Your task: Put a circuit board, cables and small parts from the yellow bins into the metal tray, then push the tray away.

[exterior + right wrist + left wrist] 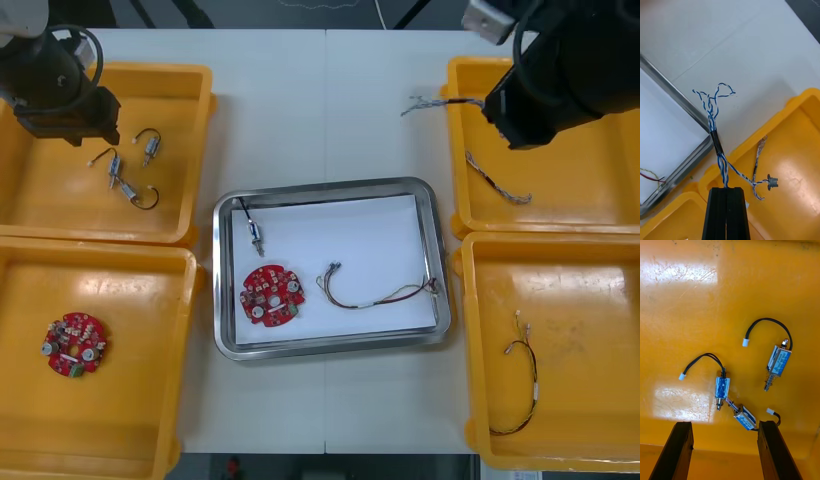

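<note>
One blue and white cable point(716, 142): pinched by right gripper point(726, 190) over yellow bin point(790, 109) rim.
Left gripper point(724, 424): held wide over small metal parts point(722, 387).

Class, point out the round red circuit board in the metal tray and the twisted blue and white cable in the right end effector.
Round red circuit board point(270, 294): front view, its centre.
Twisted blue and white cable point(717, 144): right wrist view, its black sleeve.

No word or number can be read. In the yellow bin point(685, 296), each of three small metal parts point(722, 387) bears a blue label point(779, 359). The one at 2 o'clock of the other two shows fine print, too small to make out.
</note>
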{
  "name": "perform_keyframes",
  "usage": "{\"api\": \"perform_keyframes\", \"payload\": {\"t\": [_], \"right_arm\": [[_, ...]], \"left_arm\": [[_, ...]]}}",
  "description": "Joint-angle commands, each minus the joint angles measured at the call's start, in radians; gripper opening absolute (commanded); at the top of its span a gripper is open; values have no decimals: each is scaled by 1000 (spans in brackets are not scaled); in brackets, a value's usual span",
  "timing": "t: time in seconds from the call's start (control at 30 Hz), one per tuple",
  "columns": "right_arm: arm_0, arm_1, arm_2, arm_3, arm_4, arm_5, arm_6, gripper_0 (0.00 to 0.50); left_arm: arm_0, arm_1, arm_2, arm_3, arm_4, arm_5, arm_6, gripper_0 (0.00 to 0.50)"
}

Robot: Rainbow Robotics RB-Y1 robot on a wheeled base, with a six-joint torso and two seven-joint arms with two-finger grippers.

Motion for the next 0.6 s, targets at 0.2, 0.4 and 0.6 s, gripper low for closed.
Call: {"api": "perform_keyframes", "payload": {"t": [0.2,0.4,0.6], "right_arm": [[-2,50,171,-36,27,3,32,0],[0,95,309,-33,105,3,69,0],[0,122,429,-27,185,3,104,0]], "left_arm": [[-55,-16,-51,90,-1,-125,-129,500],[-54,-43,-72,167,2,-223,-132,500],[-54,-65,-74,214,4,-267,-135,500]]}}
